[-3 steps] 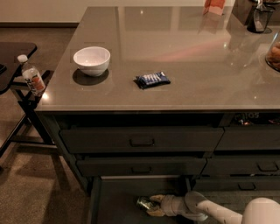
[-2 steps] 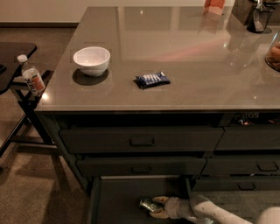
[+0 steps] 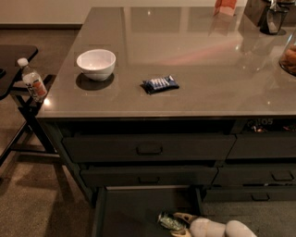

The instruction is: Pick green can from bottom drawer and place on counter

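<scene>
- Camera view, looking down on the counter (image 3: 194, 41): glossy grey-brown top, dark drawer cabinets under it.
- On the left part of the counter: a white bowl (image 3: 96, 62), standing upright.
- Right of the bowl and well apart from it: a blue snack packet (image 3: 160, 84), lying flat near the front edge.
- At the far right corner: a dark container (image 3: 273, 16) and an orange object (image 3: 224, 6), both cut by the top edge; cannot tell what they are.
- Under the counter: two handled drawers (image 3: 149, 149), one above the other.
- Lowest of the stack: the bottom drawer (image 3: 134, 208), pulled out toward the camera, flat dark floor in sight.
- Inside the bottom drawer, toward its right side: the green can (image 3: 168, 221), lying on its side; cannot tell if resting on the floor or lifted.
- At the bottom edge, reaching into the drawer from the right: the gripper (image 3: 175, 224), pale fingers (image 3: 183, 216) on either side of the green can and clenched on it.
- Behind the gripper: the white arm (image 3: 217, 229), leaving toward the lower right.
- Left of the counter: a black side table (image 3: 14, 53), with a clear plastic bottle (image 3: 33, 84) with orange label upright beside the counter's corner.
</scene>
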`<state>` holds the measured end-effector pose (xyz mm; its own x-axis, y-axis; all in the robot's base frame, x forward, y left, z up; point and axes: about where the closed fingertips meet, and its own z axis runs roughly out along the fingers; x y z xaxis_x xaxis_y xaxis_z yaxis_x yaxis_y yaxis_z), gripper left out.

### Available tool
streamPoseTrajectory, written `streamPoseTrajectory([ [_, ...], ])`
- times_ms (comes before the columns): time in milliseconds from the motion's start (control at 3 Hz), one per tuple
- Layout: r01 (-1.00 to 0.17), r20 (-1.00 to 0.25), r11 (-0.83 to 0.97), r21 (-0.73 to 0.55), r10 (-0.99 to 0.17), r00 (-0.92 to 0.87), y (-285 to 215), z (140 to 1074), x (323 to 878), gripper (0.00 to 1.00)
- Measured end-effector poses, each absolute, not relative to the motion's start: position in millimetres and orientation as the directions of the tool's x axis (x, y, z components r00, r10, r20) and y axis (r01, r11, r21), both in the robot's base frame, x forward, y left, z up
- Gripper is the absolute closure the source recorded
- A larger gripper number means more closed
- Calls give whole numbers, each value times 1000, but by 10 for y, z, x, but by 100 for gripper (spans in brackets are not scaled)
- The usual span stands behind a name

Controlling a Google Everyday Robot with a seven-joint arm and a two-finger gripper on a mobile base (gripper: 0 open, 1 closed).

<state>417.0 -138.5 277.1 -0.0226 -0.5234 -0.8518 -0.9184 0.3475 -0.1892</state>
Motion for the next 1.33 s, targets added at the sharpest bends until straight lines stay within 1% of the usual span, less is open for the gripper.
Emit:
streamPoseTrajectory([
  [333,-899,-830,332,-286,-555,59,-1626,3434,3896,100],
  [667,-891,-788,282,-356,-603,125,-1692,4173,3812,100],
  [1000,-879,-733,221,-423,-653,188,-1610,4931,3868,100],
  [1333,-866,-687,190,-463,-694,216,-1684,5181,3932,100],
])
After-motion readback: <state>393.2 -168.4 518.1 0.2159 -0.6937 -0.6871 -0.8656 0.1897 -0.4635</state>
